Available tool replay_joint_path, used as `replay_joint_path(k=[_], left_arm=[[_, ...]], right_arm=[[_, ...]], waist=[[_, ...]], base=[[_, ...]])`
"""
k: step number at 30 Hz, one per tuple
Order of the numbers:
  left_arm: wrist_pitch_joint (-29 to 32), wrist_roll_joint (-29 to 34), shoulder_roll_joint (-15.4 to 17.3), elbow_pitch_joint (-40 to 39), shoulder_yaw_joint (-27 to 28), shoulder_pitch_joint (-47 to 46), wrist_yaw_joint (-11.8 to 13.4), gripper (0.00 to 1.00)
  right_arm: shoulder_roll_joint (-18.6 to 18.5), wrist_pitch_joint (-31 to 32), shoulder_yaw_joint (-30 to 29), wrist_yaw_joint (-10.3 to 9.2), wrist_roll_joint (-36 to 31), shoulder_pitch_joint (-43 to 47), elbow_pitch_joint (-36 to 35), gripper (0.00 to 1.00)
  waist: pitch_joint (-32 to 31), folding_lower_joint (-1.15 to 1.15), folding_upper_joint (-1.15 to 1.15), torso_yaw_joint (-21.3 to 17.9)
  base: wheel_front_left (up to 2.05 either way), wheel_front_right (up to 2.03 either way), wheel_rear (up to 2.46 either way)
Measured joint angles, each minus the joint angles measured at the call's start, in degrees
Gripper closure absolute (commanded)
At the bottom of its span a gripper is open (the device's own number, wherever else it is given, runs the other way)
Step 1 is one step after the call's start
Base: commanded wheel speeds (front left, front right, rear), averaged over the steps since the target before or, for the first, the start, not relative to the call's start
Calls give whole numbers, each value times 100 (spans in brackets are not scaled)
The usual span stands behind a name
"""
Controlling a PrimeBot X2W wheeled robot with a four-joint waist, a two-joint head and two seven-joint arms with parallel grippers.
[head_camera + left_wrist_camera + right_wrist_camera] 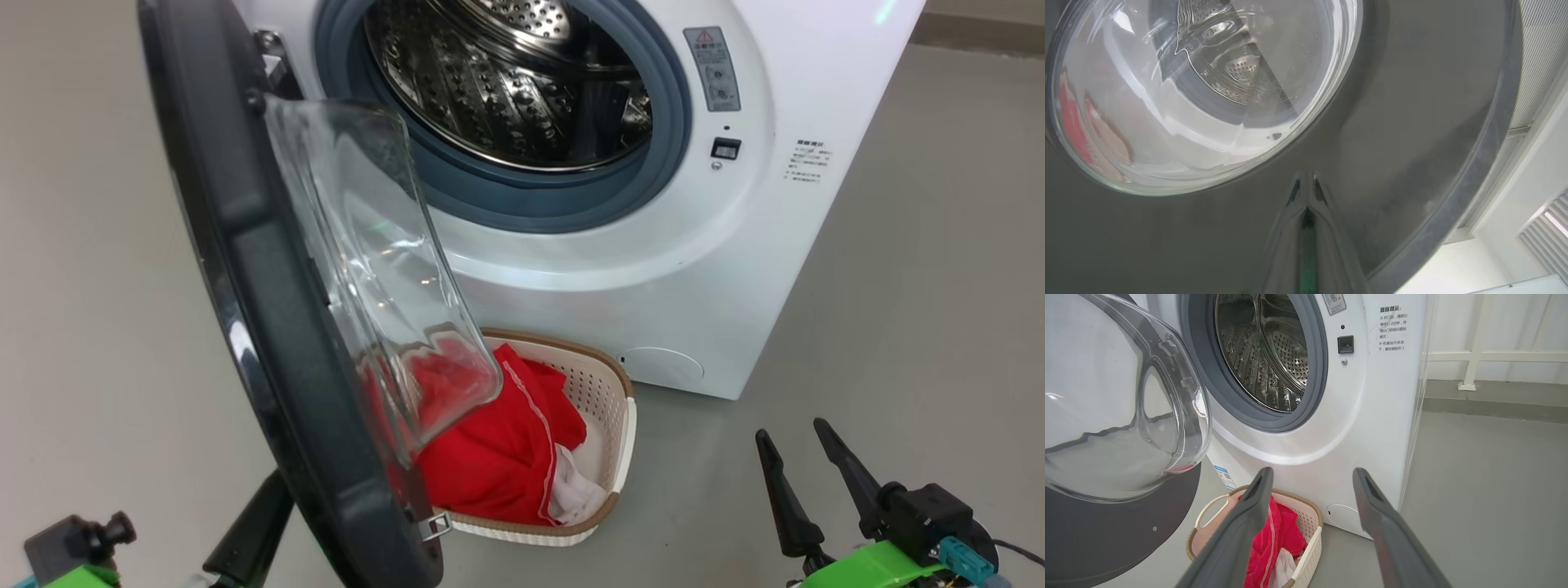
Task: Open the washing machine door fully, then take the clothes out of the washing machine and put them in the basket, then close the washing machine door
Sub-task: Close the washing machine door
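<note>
Red clothes [498,457] fill the basket [630,441] at the foot of the washing machine [718,245], whose door [245,245] hangs open. Our left gripper [1306,177], fingers pressed together, meets the door's outer face; our right gripper [790,428] hovers before the machine, fingers spread.

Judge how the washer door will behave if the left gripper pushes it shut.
The door should swing as one rigid piece, not flex: thick rim, solid glass bowl. It looks heavy. Its glossy face may let the closed left gripper slide.
</note>
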Motion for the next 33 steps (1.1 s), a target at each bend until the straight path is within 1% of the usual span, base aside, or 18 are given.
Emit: replay_joint_path(k=[4, 7, 11, 14, 16, 20, 26, 33], left_arm=[[616, 71, -156, 0, 136, -13, 1, 100], [884, 207, -349, 2, 181, -83, 5, 100], [1104, 488, -538, 15, 159, -331, 7, 100], [1200, 566, -691, 58, 79, -618, 7, 100], [1224, 732, -731, 100, -38, -813, 7, 100], [1113, 933, -799, 256, -211, -1279, 7, 100], [686, 1217, -822, 553, -457, -2003, 7, 100], [111, 1344, -589, 920, -835, -2764, 5, 100]], right_arm=[[0, 0, -9, 0, 0, -63, -2, 0], [-1, 0, -10, 0, 0, -126, -3, 0], [0, 0, -21, 0, 0, -146, -37, 0], [-1, 0, -40, 0, 1, -170, -41, 0], [0, 0, -43, 0, 1, -252, -53, 0], [-1, 0, -49, 0, 9, -389, -90, 0], [-1, 0, -81, 0, 60, -526, -134, 0], [-2, 0, -131, 0, 120, -628, -165, 0]], waist=[[74, 0, 0, -74], [121, 0, 0, -148], [190, 0, 0, -255], [247, 0, 0, -335], [282, 0, 0, -401], [374, 0, 0, -563], [551, 0, 0, -861], [787, 0, 0, -1264]], base=[[0, 0, 0], [0, 0, 0], [0, 0, 0], [0, 0, 0], [0, 0, 0], [0, 0, 0], [0, 0, 0], [0, 0, 0]])
